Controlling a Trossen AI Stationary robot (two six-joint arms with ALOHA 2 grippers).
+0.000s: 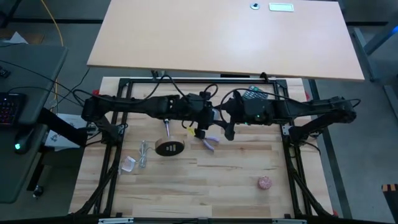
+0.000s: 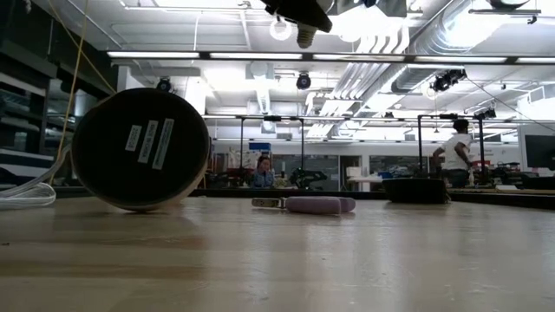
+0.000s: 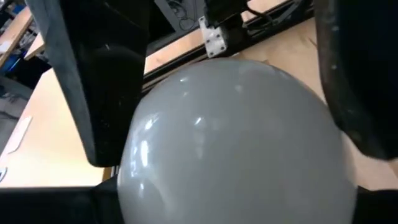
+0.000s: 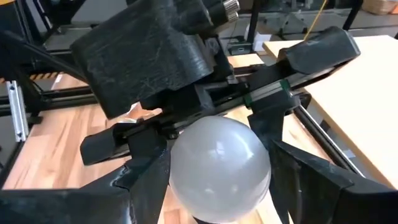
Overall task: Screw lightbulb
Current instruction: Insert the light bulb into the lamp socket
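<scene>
No readable text anywhere. Round black base of the wooden disc carries three small white label strips, print too small to read; same strips show as pale marks on the disc from above. White tag on the far tan board: blank or illegible. Nothing legible in either wrist view.

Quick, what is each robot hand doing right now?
Left end effector: closed on the lightbulb.
Right end effector: partly open around the same lightbulb, raised above the table.
</scene>
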